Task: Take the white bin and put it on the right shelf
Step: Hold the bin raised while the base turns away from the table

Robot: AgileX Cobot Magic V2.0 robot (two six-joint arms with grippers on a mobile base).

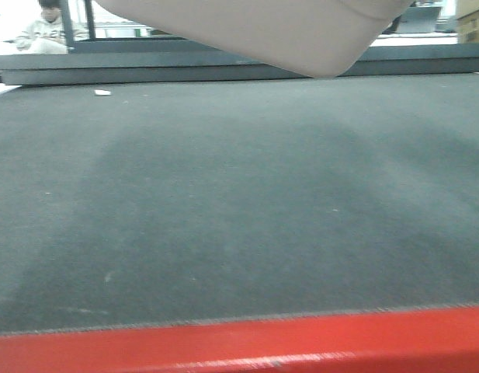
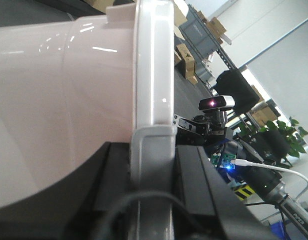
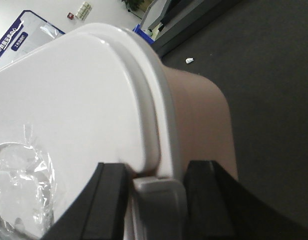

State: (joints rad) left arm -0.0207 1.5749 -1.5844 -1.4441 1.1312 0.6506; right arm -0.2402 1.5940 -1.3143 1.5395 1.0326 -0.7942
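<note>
Our left gripper (image 2: 154, 150) was closed to a narrow span. Its black fingers (image 2: 114, 190) pressed against either side of a moulded clip (image 2: 153, 165) on the rim of the white bin (image 2: 59, 100), at the lower centre of the left wrist view. Our right gripper (image 3: 156, 167) did the same at the bottom centre of its own view, pinching a like clip where the white lid (image 3: 69, 100) meets the pinkish wall. We judged that this two-ended hold was used because the tub is too broad for one gripper's span. The clips also give each arm a firm, narrow purchase and let the load sit level between them. The bin thus lay directly in both grippers, filling most of each wrist frame. In the front view its rounded underside hung along the top edge, clear of the grey mat (image 1: 239, 202) below. A red edge (image 1: 239, 342) ran across the bottom, and a seated person (image 1: 45, 27) showed at upper left. We could not pick out the right shelf in any view, so we judged the placing not yet done.
</note>
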